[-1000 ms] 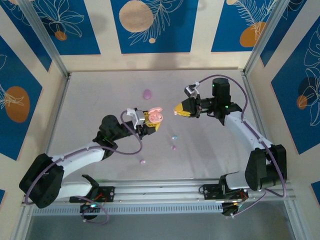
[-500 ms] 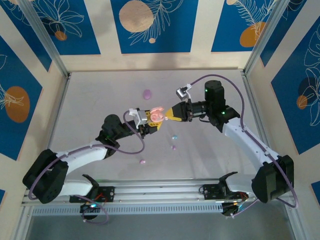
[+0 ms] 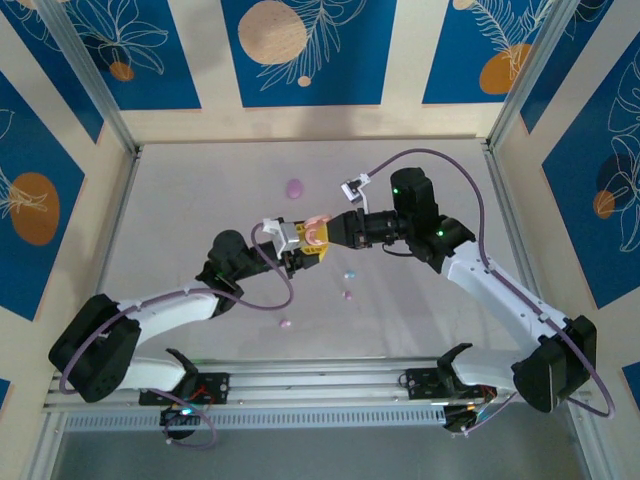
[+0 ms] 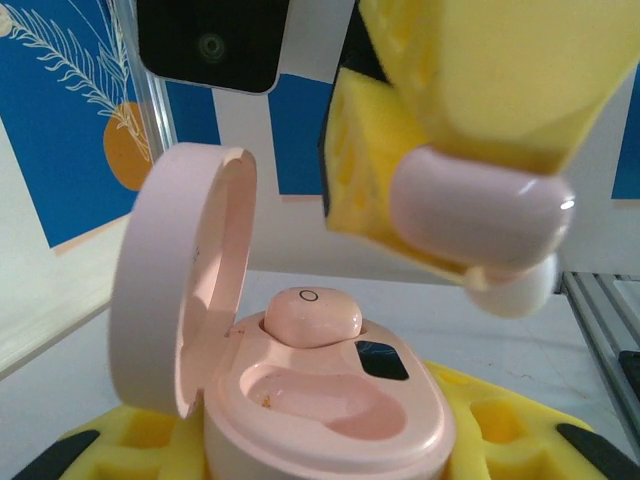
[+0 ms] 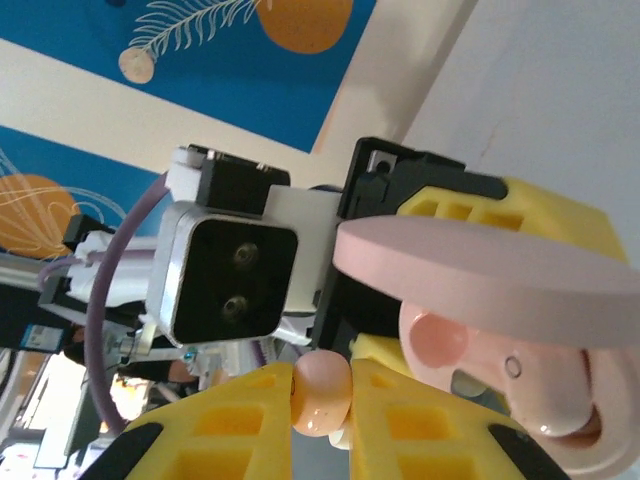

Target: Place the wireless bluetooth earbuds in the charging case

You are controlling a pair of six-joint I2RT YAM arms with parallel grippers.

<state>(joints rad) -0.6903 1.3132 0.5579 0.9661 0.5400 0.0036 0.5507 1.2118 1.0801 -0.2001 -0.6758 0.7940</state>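
My left gripper (image 3: 306, 252) is shut on the pink charging case (image 4: 330, 425), gripping its base between the yellow pads (image 4: 505, 435). The case's lid (image 4: 170, 290) stands open. One pink earbud (image 4: 312, 315) sits in the far socket, and the near socket (image 4: 330, 400) is empty. My right gripper (image 3: 336, 231) is shut on a second pink earbud (image 5: 322, 392), pinched between its yellow fingertips. That earbud (image 4: 480, 205) hangs just above and to the right of the open case, not touching it.
On the table below lie a light blue earbud (image 3: 350, 273), a purple one (image 3: 347, 294) and another (image 3: 285, 323) nearer the front. A purple oval case (image 3: 294, 187) rests farther back. The left wrist camera (image 5: 235, 280) is close to my right fingers.
The right gripper has swung left with the pink earbud, from well right of the case to right beside it. The left gripper and case have shifted slightly right.
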